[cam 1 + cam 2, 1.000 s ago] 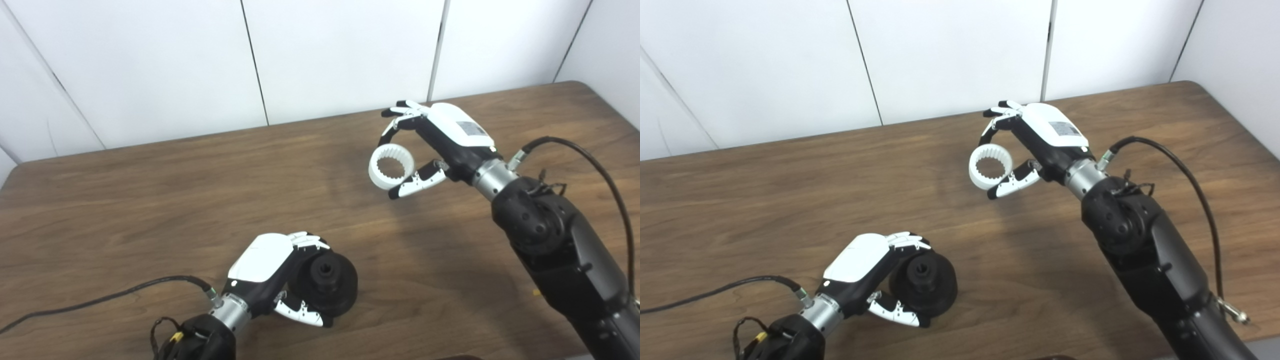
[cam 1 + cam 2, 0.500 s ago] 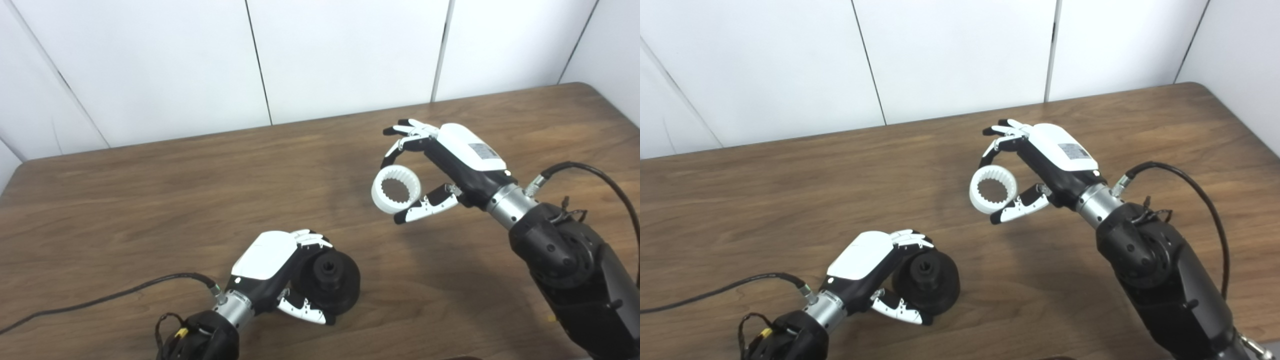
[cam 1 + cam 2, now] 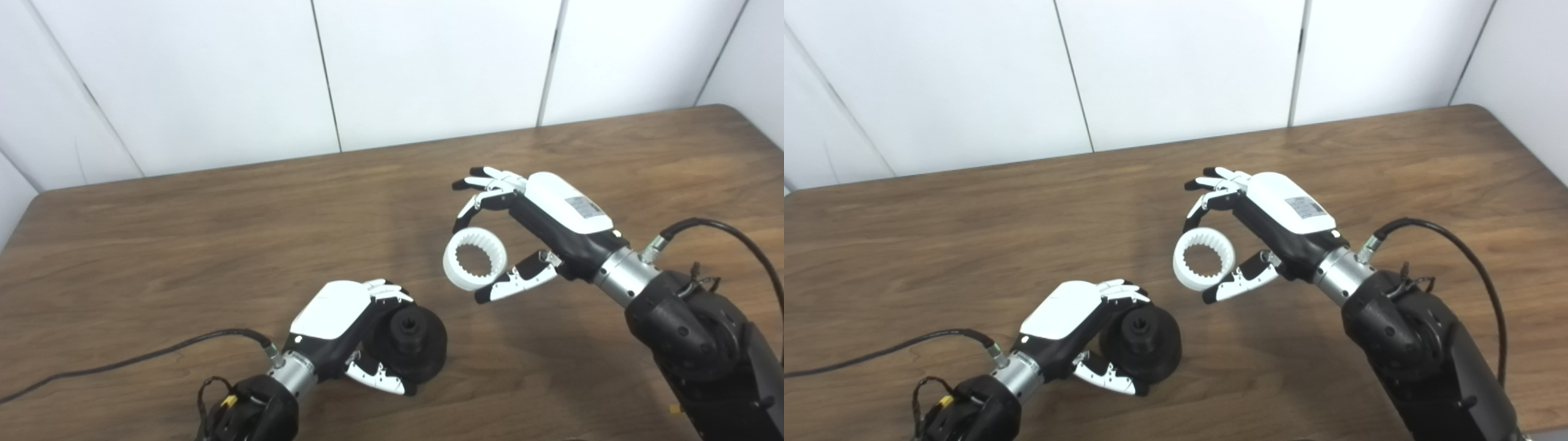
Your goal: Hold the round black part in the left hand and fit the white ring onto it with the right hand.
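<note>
The round black part, a thick disc with a raised hub and a hole in its middle, rests low over the table at the front centre. My left hand is shut on it from its left side, fingers over the top and thumb under. The white ring, toothed on its inside, hangs in the air up and to the right of the black part, clear of it. My right hand is shut on the ring, pinching it between fingers above and thumb below.
The brown wooden table spans the view, with white wall panels behind its far edge. A black cable trails left from my left wrist, and another cable loops above my right forearm.
My right hand has carried the white ring down and leftward, closer to the black part. The left hand keeps its hold. The camera has also shifted a little.
</note>
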